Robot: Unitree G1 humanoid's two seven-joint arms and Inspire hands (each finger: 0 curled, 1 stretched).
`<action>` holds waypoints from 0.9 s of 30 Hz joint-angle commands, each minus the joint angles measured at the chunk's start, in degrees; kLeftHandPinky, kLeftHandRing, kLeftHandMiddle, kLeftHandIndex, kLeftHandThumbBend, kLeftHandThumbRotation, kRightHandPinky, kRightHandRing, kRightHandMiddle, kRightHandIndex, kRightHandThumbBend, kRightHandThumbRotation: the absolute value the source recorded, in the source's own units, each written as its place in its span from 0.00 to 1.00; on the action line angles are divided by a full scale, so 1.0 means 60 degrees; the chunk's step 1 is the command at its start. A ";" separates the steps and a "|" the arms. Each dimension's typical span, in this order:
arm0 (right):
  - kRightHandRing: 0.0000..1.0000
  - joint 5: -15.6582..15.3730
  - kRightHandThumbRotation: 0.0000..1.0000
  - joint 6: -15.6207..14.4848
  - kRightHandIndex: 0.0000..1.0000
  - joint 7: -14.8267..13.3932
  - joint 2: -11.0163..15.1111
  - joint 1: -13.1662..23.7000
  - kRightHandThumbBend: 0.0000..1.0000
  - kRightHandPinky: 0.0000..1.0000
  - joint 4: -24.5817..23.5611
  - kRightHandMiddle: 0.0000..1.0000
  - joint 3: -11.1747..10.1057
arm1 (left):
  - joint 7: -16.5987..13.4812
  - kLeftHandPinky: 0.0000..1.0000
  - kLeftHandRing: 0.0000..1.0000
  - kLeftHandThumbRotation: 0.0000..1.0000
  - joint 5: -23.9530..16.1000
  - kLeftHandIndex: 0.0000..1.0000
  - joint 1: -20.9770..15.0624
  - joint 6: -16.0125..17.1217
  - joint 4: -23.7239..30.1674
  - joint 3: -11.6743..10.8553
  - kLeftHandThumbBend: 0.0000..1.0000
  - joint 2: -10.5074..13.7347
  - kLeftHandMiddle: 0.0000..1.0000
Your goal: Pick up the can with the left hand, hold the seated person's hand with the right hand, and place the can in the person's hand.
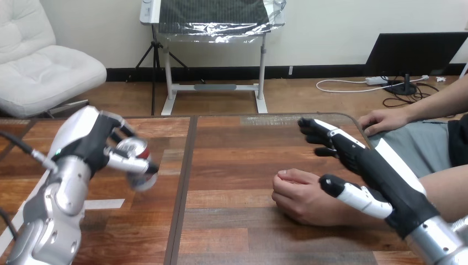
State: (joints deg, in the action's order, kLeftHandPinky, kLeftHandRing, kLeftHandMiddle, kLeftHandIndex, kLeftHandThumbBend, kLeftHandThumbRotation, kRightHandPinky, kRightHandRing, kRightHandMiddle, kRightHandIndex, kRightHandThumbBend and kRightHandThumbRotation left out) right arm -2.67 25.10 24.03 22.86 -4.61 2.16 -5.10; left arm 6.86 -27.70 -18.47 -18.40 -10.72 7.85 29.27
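I see the can [137, 161], silver with a red patch, roughly upright, tilted a little, above the left part of the desk [232, 165], with the left hand [102, 144] curled round it. The person's hand [301, 196] rests on the desk as a loose fist, just beside the right hand [361, 163].

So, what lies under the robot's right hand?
The person's nearer, curled hand rests on the brown wooden table, partly under the black-and-white right hand. Its wrist is covered, so contact cannot be told.
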 commanded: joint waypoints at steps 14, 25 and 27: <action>0.92 -0.1840 0.88 0.0403 0.96 -0.0850 0.1276 0.1755 1.00 0.82 0.1734 0.96 0.0067 | 0.0513 0.16 0.23 0.00 -0.0039 0.47 -0.0325 -0.0318 0.2697 -0.0653 0.70 0.0240 0.35; 0.95 -0.3058 0.88 0.0520 0.99 -0.1231 0.1826 0.2264 1.00 0.81 0.2618 0.99 0.0526 | 0.0773 0.15 0.23 0.00 -0.0108 0.47 -0.0348 -0.0734 0.3440 -0.0665 0.69 0.0150 0.34; 0.96 -0.3330 0.88 0.0572 1.00 -0.1337 0.1930 0.2387 1.00 0.82 0.2817 0.99 0.0649 | 0.0820 0.15 0.22 0.00 -0.0108 0.46 -0.0356 -0.0805 0.3592 -0.0666 0.69 0.0134 0.33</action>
State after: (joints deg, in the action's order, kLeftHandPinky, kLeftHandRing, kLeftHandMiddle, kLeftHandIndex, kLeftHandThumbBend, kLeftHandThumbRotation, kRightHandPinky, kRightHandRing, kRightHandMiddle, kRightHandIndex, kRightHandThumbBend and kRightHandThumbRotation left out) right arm -20.07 26.96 17.91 32.48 4.26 17.04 -3.16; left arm 11.33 -27.66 -18.13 -22.57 6.77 5.43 29.29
